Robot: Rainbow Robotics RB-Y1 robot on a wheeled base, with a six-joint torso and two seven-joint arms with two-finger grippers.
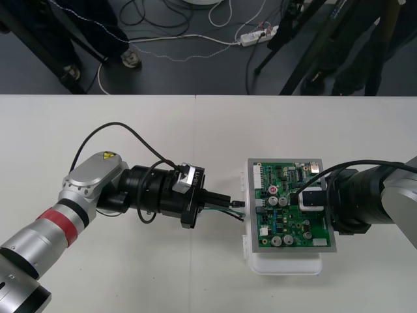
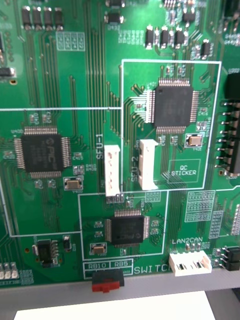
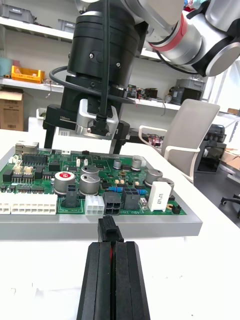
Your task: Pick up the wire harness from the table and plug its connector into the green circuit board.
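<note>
In the left wrist view the left gripper (image 3: 112, 246) has its black fingers pressed together on the harness's small black plug (image 3: 110, 230). The plug juts from their tips just before the green circuit board's (image 3: 45, 172) near edge, unplugged. Beyond it the right gripper (image 3: 82, 147) stands at the board's far edge with fingers spread wide, holding nothing. The front view adds green and black wires (image 1: 223, 212) trailing beneath the left gripper above the table (image 1: 130, 130). The right wrist view shows the board's chips close up.

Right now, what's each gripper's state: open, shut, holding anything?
Left gripper: shut on the harness, black plug poking out, just short of the green circuit board.
Right gripper: open at the board's far edge, holding nothing.
</note>
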